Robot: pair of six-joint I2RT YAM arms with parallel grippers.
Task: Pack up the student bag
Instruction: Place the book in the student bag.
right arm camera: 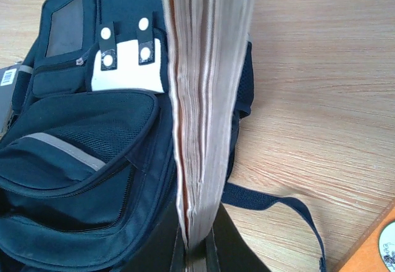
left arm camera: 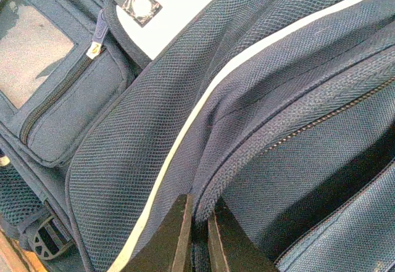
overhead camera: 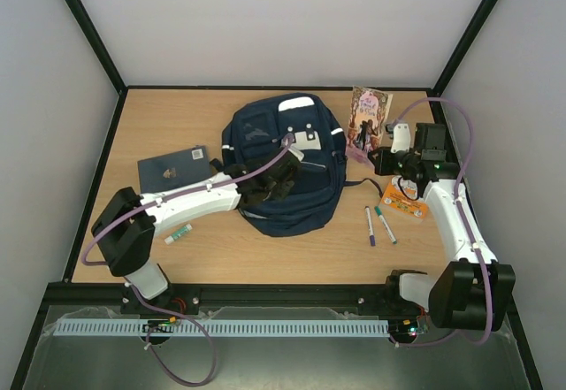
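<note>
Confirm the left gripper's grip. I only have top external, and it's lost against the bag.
Observer: Left wrist shows the left gripper shut on a fold of the student bag, beside a zipper.
Operator: Zipper open?
Observer: There's a dark gap below its teeth, so it looks open there.
Operator: Right side?
Observer: Right wrist shows the right gripper shut on the book, page edges facing its camera.
</note>
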